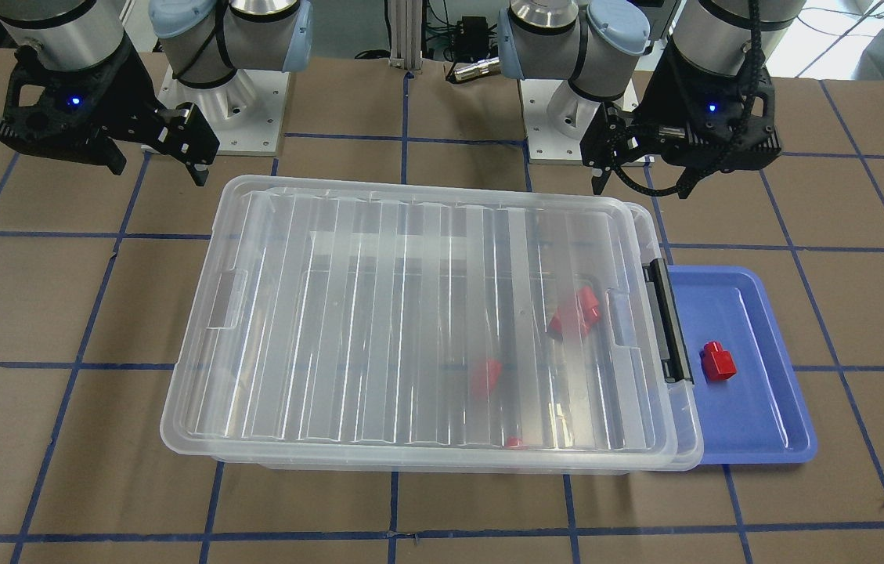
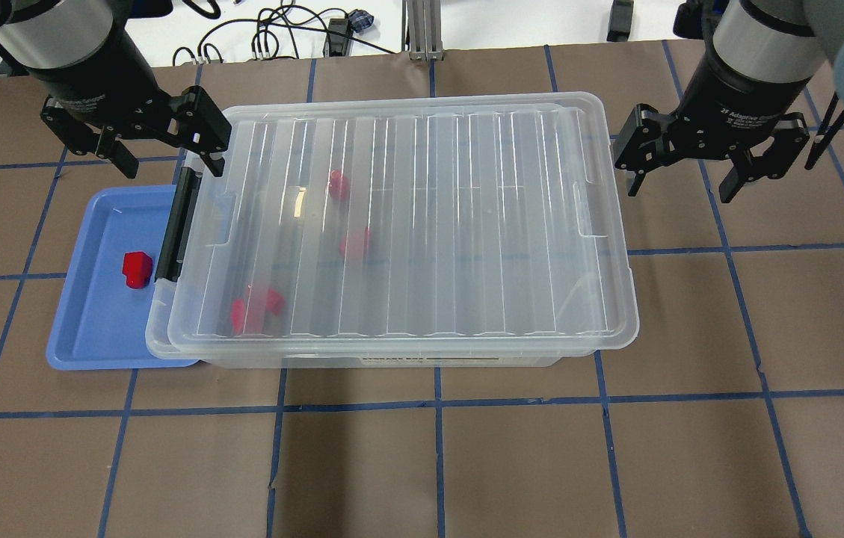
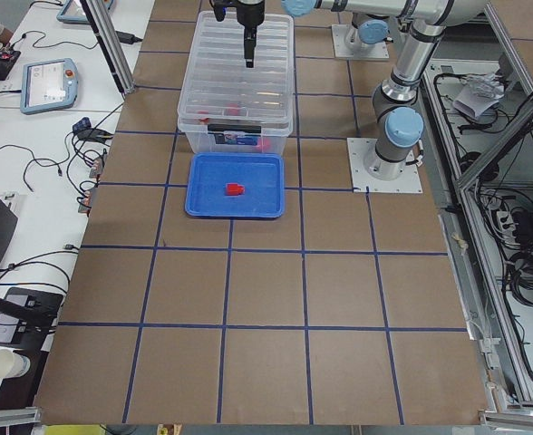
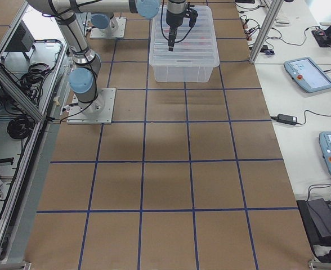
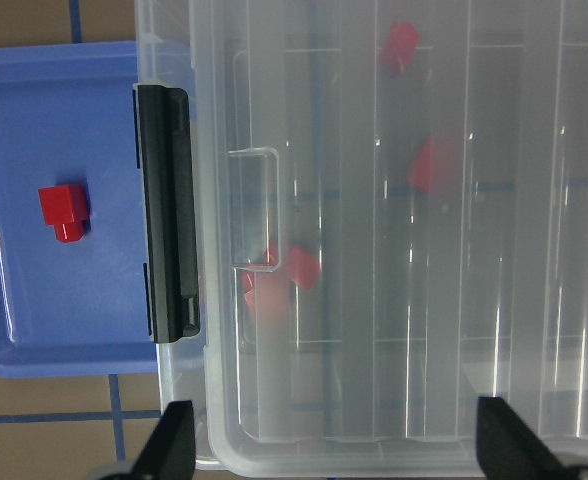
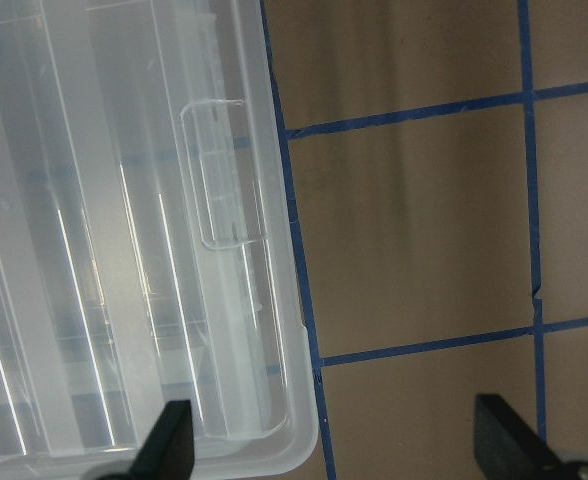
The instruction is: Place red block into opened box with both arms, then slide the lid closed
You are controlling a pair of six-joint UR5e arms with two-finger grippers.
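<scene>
One red block (image 2: 136, 267) lies in the blue tray (image 2: 93, 329), beside the black bar (image 2: 173, 224) at the box's (image 2: 466, 360) short end. The ribbed clear lid (image 2: 466, 224) rests on the box and covers nearly all of it, leaving a narrow strip bare at the bar end. Several more red blocks (image 2: 356, 243) show blurred through the lid. My left gripper (image 2: 167, 161) hangs open above the bar-end far corner, holding nothing. Off the opposite short end, my right gripper (image 2: 681, 187) is open and empty, apart from the box. The left wrist view shows the tray block (image 5: 64, 208) and the bar (image 5: 169, 210).
Both arm bases (image 1: 230, 117) stand behind the box on the robot's side. Cables and a metal post (image 2: 422, 30) line the table's far edge. Brown table surface with blue tape lines (image 2: 436, 403) surrounds the box. Tablets (image 4: 306, 73) lie on side benches.
</scene>
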